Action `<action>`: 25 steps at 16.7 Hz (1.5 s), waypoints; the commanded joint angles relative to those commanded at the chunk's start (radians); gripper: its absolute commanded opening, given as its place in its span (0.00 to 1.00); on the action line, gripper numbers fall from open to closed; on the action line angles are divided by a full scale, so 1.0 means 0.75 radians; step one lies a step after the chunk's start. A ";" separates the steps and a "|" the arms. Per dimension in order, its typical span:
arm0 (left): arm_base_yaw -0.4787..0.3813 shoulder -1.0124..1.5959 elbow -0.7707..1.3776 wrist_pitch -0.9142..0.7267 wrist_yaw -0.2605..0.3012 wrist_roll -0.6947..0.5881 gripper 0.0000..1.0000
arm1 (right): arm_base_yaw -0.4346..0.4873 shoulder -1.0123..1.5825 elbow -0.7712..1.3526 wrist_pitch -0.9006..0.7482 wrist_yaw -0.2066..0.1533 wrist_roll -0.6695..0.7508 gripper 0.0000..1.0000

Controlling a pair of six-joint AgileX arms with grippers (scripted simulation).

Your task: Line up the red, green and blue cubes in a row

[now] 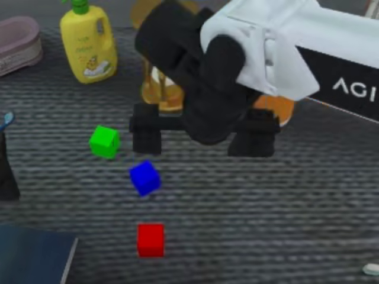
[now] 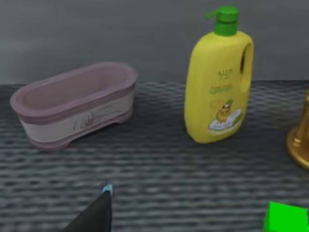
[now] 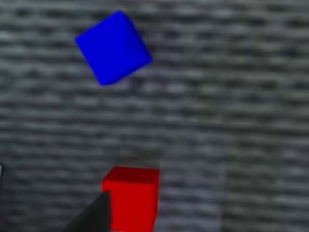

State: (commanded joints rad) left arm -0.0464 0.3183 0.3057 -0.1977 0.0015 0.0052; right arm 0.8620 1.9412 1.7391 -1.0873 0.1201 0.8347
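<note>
Three small glossy cubes lie apart on the grey ribbed table [image 1: 266, 225]: one green cube [image 1: 105, 141] at left, one blue cube [image 1: 144, 177] turned askew just right and nearer, one red cube [image 1: 150, 239] nearest. The right gripper [image 1: 204, 133] hovers beyond them, jaws spread and empty. Only the left wrist view shows the whole pink tub [image 2: 77, 104] beside one yellow bottle [image 2: 219, 87]; whether the left arm's jaws are spread I cannot tell.

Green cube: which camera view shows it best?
The top view: the green cube shows whole, on the table's left half, apart from the blue cube. The left wrist view catches only part of it at the picture's edge. The right wrist view misses it.
</note>
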 joint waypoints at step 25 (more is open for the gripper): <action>-0.305 2.559 2.061 -1.316 0.003 0.051 1.00 | -1.136 -2.588 -2.319 1.450 -0.160 -1.113 1.00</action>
State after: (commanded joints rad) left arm -0.2753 2.2375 1.8513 -1.1845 0.0034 0.0433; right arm 0.0100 0.0000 0.0000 0.0000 0.0000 0.0000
